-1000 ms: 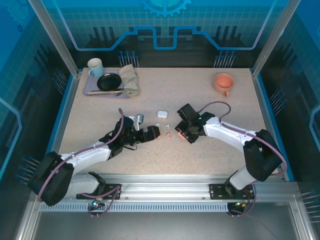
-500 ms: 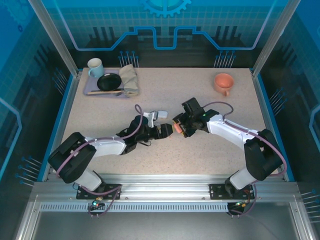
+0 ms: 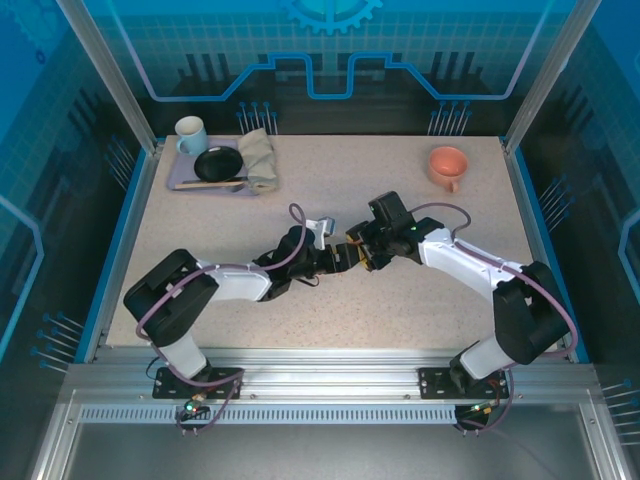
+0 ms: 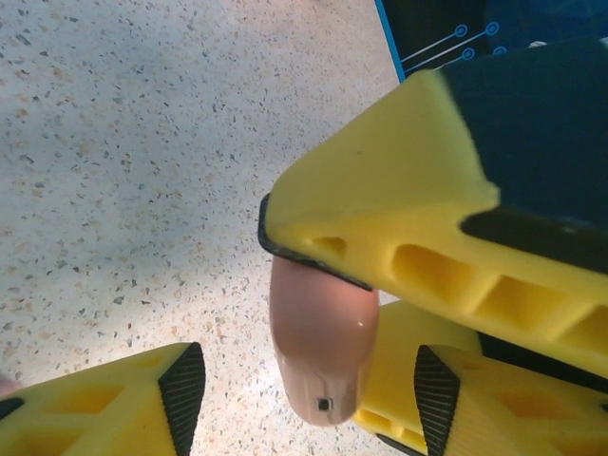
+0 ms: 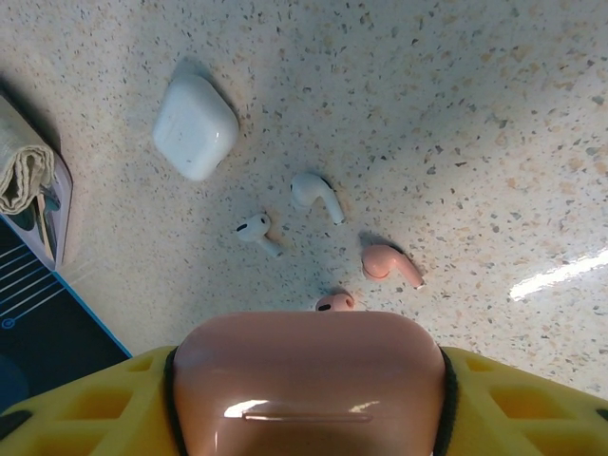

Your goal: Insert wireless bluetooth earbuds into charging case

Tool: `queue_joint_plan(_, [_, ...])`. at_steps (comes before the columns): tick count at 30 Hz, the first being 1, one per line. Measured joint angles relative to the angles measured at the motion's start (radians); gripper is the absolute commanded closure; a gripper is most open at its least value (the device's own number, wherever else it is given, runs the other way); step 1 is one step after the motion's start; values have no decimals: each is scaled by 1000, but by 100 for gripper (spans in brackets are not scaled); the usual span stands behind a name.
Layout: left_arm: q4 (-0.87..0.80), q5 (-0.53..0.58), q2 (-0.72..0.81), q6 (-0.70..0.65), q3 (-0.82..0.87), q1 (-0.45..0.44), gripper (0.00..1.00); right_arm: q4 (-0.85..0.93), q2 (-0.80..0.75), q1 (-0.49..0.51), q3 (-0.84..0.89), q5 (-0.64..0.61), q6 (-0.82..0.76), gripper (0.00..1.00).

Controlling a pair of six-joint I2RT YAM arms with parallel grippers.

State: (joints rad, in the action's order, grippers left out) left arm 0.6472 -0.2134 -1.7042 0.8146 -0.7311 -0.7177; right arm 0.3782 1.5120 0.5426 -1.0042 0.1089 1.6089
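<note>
1. Done so far: pink case (image 5: 309, 370) pinched between the fingers of the right gripper (image 3: 365, 250), raised off the table (image 5: 475, 114); lid seemingly shut.
2. Left gripper (image 4: 309, 399) spread, straddling the case's free end with a gap on each side; no contact visible; probably placed to take hold or work the lid.
3. Lying loose on the table, none seated: white earbud (image 5: 316, 193); second white earbud (image 5: 255, 231) just beside it; coral-pink earbud (image 5: 388, 264); second coral-pink earbud (image 5: 334, 303), half hidden behind the held case.
4. White case (image 5: 195, 126) resting closed near the white pair.
5. Left, by judgement: open both cases; seat all four buds; barely begun.
</note>
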Motion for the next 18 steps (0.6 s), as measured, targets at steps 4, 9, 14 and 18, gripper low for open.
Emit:
queue_joint_plan(4, [9,1,-29,0,-30,-1,44,-6,-1,0,2,4,3,48])
queue_joint_plan(9, [10,1,-47,0,-49,-3,51,-14,-1,-7,2,5,7,48])
queue_joint_plan(14, [10,5,-48,0,-50,-3,57,-18,-1,-8,5,5,8,48])
queue_joint_plan(18, [10,10,-48,2,-52,-3,66,-28,-1,-8,11,5,10,49])
